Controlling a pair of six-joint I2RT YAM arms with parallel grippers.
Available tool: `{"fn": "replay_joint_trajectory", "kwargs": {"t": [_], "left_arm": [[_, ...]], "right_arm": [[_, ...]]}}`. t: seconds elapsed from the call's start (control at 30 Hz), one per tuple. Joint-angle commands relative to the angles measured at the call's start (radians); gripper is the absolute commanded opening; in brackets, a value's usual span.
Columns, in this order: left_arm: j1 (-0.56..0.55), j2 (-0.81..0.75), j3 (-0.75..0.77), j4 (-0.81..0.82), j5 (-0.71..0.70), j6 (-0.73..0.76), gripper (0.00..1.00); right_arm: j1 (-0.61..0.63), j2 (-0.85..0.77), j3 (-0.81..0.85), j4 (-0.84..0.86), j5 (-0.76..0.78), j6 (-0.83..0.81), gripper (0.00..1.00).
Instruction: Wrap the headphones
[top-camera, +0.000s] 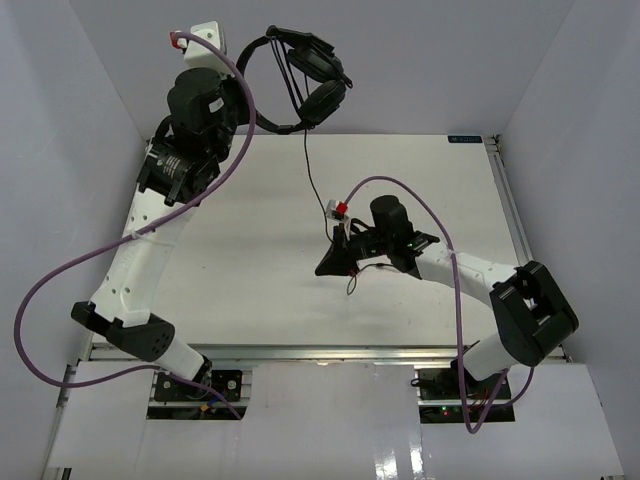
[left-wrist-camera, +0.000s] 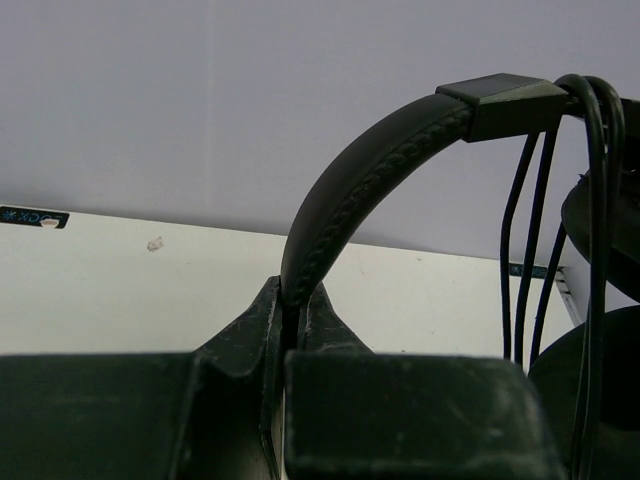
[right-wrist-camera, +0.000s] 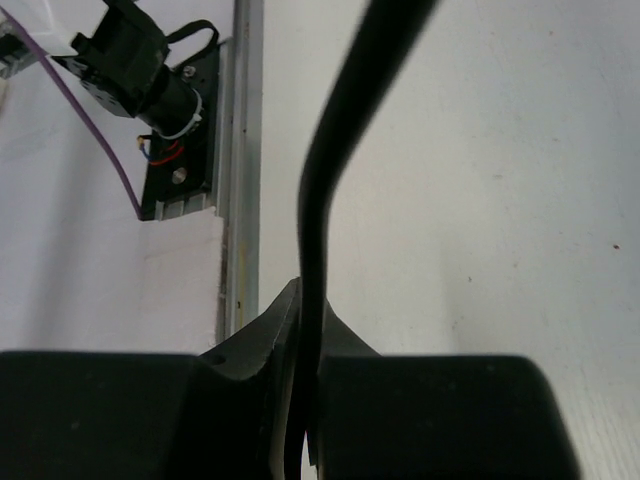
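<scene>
Headphones (top-camera: 322, 102) are hanging lifted over the far edge of the table (top-camera: 250, 270), close to the back wall. The left gripper (left-wrist-camera: 297, 303) is pinching the headband (left-wrist-camera: 350, 190), jaws nearly closed. The right gripper (right-wrist-camera: 308, 300) is clamping the cord (top-camera: 312, 170) tight mid-table, well apart from every edge.

The headphones (top-camera: 325, 100) are coloured black, and a row of small stitches is seen along the headband (left-wrist-camera: 360, 180). The cord (right-wrist-camera: 330, 150) is black too. The left gripper (left-wrist-camera: 295, 330) and the right gripper (right-wrist-camera: 305, 330) are coloured black. The table (top-camera: 230, 270) is white, and the cables (top-camera: 385, 179) are purple.
</scene>
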Motion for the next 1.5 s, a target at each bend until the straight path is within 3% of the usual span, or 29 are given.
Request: {"fn": "replay_joint_trajectory", "kwargs": {"t": [0.0,0.17,0.4,0.6,0.8,1.07,1.27,1.47], "left_arm": [[0.069,0.005,-0.077,0.100,-0.024,0.002,0.00],[0.142,0.010,-0.208,0.162,-0.008,-0.010,0.00],[0.184,0.074,-0.276,0.204,-0.008,0.002,0.00],[0.186,0.145,-0.342,0.218,-0.018,0.030,0.00],[0.186,0.137,-0.561,0.272,0.043,0.000,0.00],[0.147,0.053,-0.779,0.305,0.152,0.032,0.00],[0.047,0.011,-0.895,0.306,0.242,0.037,0.00],[-0.050,-0.060,-0.969,0.319,0.336,0.009,0.00]], "right_arm": [[0.011,-0.074,0.067,-0.188,0.121,-0.161,0.08],[0.025,-0.146,0.092,-0.343,0.232,-0.272,0.08],[0.105,-0.237,0.125,-0.534,0.383,-0.418,0.08],[0.222,-0.303,0.198,-0.651,0.611,-0.577,0.08],[0.303,-0.312,0.339,-0.695,0.876,-0.780,0.08],[0.315,-0.259,0.425,-0.552,1.216,-1.055,0.08],[0.316,-0.196,0.493,-0.440,1.289,-1.129,0.08],[0.298,-0.176,0.454,-0.335,1.300,-1.126,0.08]]}}
